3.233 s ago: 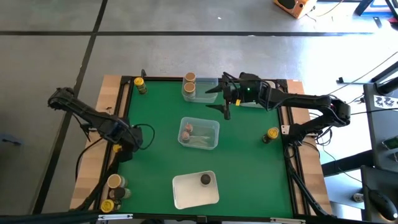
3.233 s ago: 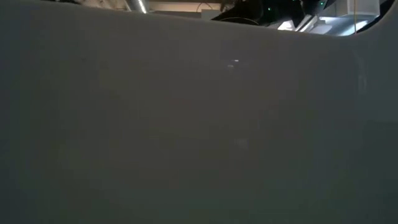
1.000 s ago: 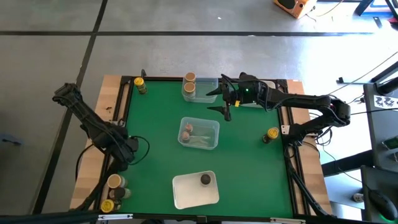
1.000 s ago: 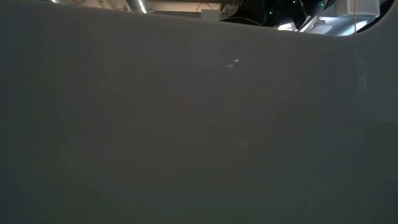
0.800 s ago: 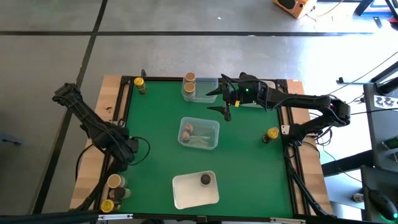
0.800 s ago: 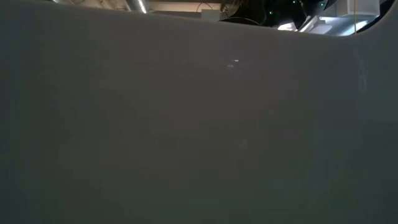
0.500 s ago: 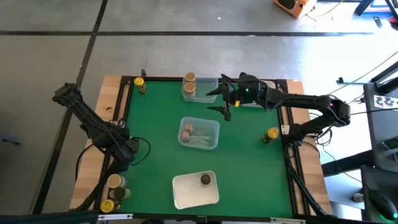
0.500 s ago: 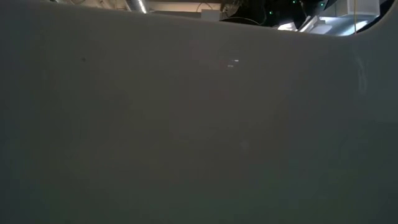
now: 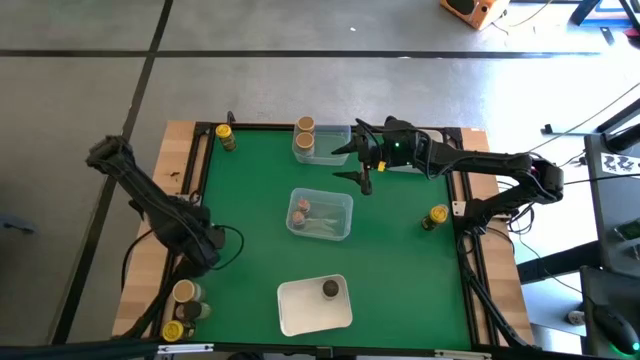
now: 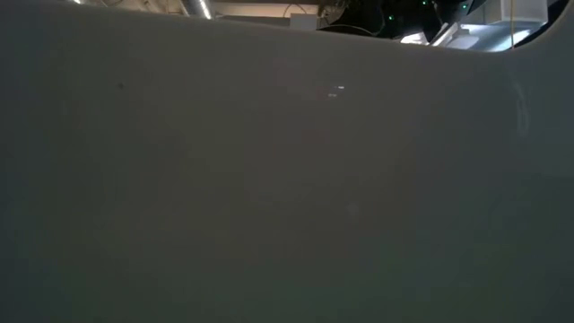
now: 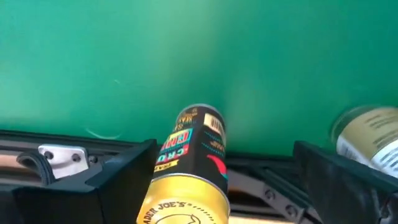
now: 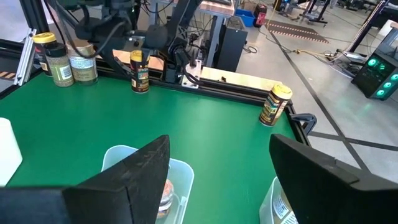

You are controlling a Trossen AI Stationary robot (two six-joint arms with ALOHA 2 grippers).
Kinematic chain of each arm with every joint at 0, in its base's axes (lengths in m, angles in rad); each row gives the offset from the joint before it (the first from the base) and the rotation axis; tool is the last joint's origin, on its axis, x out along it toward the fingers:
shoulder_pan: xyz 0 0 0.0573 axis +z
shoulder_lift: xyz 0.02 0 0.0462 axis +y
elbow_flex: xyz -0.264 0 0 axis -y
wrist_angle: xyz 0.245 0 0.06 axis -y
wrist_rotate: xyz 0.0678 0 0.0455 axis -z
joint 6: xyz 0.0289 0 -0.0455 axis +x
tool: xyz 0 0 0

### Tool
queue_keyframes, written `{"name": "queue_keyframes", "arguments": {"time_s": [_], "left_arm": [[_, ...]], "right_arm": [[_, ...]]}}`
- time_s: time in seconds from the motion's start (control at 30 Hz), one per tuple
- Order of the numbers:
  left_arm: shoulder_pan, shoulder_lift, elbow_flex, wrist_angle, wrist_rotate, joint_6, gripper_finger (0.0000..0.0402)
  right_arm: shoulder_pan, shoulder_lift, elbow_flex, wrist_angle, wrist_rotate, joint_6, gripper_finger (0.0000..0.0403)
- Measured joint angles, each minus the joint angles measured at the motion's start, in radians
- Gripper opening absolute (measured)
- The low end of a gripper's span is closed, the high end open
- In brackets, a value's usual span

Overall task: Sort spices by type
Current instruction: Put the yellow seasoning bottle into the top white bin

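**Q:** Green mat's still pretty scattered, right? How much of the sorting looks done?

**A:** Not much, I'd guess. One dark-topped jar [image 9: 330, 289] sits in the white tray [image 9: 300, 312], a couple of jars lie in the middle clear tray [image 9: 340, 229], and two tan-topped jars stand in the far clear tray [image 9: 318, 152]. Loose ones are left: a yellow-lidded jar [image 9: 436, 216] well off from the right gripper [image 9: 352, 158], another [image 9: 226, 137] at the far corner, plus a small cluster [image 9: 184, 300] at the mat's edge.

**Q:** What are the arms up to?

**A:** Left gripper [image 11: 221, 158] has its fingers spread wide, with a yellow-labelled jar [image 11: 189, 168] standing right between them, not pinched yet as far as I can tell. A second, paler jar [image 11: 368, 137] is just outside one finger. Right gripper hangs beside the far clear tray, fingers apart, holding nothing.
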Motion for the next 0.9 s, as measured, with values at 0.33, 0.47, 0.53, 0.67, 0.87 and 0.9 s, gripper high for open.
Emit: {"name": "queue_keyframes", "arguments": {"time_s": [0.33,0.47,0.53,0.67,0.87,0.9], "left_arm": [[0.0,0.19,-0.001,-0.031,0.097,0.187,0.0336],[0.0,0.228,-0.001,-0.043,0.096,0.241,0.0324],[0.0,0.241,-0.001,-0.051,0.094,0.266,0.0318],[0.0,0.266,-0.001,-0.06,0.094,0.306,0.0306],[0.0,0.295,-0.001,-0.08,0.09,0.405,0.0292],[0.0,0.299,-0.001,-0.085,0.087,0.42,0.029]], "right_arm": [[0.0,0.0,0.0,0.002,0.0,0.0,0.0275],[0.0,0.0,0.0,0.003,0.0,0.0,0.0275],[0.0,0.0,0.0,0.004,0.0,0.0,0.0275],[0.0,0.0,0.0,0.005,0.0,0.0,0.0275],[0.0,0.0,0.0,0.005,0.0,0.0,0.0275],[0.0,0.0,0.0,0.005,0.0,0.0,0.0275]]}}
